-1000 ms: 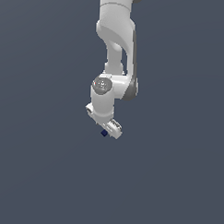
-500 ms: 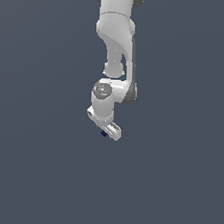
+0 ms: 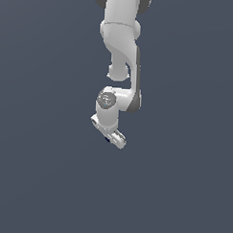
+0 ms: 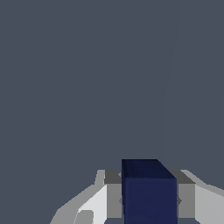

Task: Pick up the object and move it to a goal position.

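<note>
The dark navy-blue cube [image 4: 148, 192] sits between my two grey fingertips in the wrist view, pressed on both sides. In the exterior view only a small dark sliver of the cube [image 3: 108, 138] shows under the white hand. My gripper [image 3: 108, 137] hangs from the white arm at the middle of the exterior view, shut on the cube and down at the flat grey ground.
Plain grey-blue ground [image 3: 182, 188] fills both views. The white arm [image 3: 123, 37] comes down from the top of the exterior view. No other objects show.
The gripper has come down a little to the cube. The grip on the cube is new.
</note>
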Controlling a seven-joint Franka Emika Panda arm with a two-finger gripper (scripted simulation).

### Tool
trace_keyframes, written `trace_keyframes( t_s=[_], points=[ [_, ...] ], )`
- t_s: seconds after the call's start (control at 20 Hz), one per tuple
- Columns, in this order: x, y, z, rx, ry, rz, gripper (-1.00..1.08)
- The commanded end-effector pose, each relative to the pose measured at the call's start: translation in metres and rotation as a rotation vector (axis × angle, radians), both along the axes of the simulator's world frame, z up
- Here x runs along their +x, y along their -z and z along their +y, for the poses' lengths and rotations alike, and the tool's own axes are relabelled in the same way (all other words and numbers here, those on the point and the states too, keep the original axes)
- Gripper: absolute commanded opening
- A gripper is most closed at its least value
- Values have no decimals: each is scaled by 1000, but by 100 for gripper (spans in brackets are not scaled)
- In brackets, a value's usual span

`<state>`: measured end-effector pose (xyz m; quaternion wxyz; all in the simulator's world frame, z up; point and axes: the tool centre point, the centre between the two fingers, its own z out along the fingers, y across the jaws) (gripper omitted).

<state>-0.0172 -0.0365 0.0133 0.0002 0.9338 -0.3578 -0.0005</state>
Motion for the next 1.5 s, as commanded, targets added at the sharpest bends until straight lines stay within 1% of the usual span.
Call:
trace_keyframes(
  t_s=[0.0,0.5,0.75,1.1,1.45],
  points=[
    [0,0,0,0,0,-1,-100],
    [1,-1,1,0,-1,-1,-100],
    [4,-16,2,0,-1,-1,-100],
    [16,-63,6,0,0,-1,-100],
    [33,-134,12,-1,1,-1,-100]
  ],
)
